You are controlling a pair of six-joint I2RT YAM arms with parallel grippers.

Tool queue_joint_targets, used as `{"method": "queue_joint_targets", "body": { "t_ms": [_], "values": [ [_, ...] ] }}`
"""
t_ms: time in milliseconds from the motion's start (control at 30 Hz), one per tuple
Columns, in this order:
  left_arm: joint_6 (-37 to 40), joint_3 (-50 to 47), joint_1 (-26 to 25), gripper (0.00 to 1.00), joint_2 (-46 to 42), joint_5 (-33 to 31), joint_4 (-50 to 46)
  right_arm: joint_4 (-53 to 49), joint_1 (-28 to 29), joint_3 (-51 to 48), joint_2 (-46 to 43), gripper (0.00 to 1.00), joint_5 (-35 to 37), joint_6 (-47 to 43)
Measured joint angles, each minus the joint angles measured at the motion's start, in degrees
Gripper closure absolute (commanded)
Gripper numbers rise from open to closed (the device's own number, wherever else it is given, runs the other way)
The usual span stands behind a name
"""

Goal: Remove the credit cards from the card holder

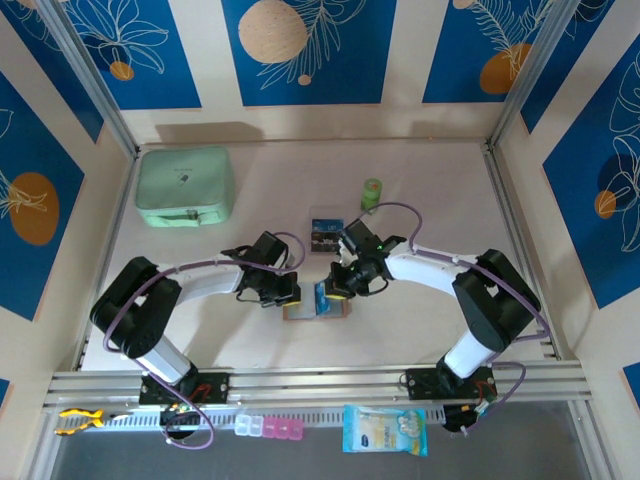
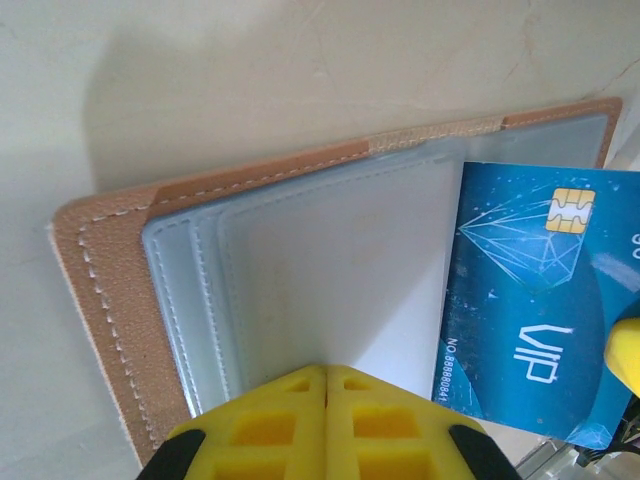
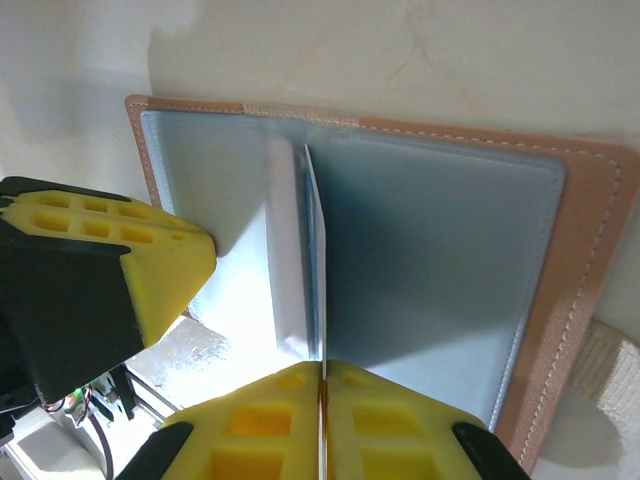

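Note:
The tan card holder [image 1: 300, 312] lies open on the table, its grey-blue pockets [image 2: 330, 270] facing up. My left gripper [image 1: 290, 291] is shut, its yellow tips [image 2: 327, 372] pinching the holder's left panel. A blue credit card [image 2: 530, 300] printed "VIP" with a gold chip stands over the right panel. My right gripper [image 1: 337, 288] is shut on that card, which appears edge-on [image 3: 316, 260] between its fingertips [image 3: 322, 368] above the holder [image 3: 590, 250]. The left gripper's finger [image 3: 150, 270] sits close beside it.
A dark card and clear box [image 1: 325, 234] lie just beyond the grippers. A small green roll [image 1: 371, 193] stands further back. The mint-green zip pouch [image 1: 185, 186] rests at the back left. Walls enclose the table on three sides.

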Motion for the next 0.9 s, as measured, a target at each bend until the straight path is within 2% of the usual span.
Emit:
{"method": "queue_joint_targets", "body": {
  "t_ms": [200,300,433,900],
  "values": [
    [0.0,-0.1,0.0,1.00,0.0,0.1,0.5,-0.5,1.0,0.8,1.2,0.89,0.7,0.5],
    [-0.2,-0.3,0.0,1.00,0.0,0.4,1.2,-0.6,1.3,1.0,1.5,0.94,0.8,0.8],
    [-0.6,-0.4,-0.1,1.00,0.6,1.4,2.8,-0.7,1.3,1.1,1.5,0.96,0.9,1.1],
    [-1.2,-0.4,-0.5,1.00,1.1,2.0,4.3,-2.0,1.6,1.8,1.3,0.97,2.1,1.1]
  ]
}}
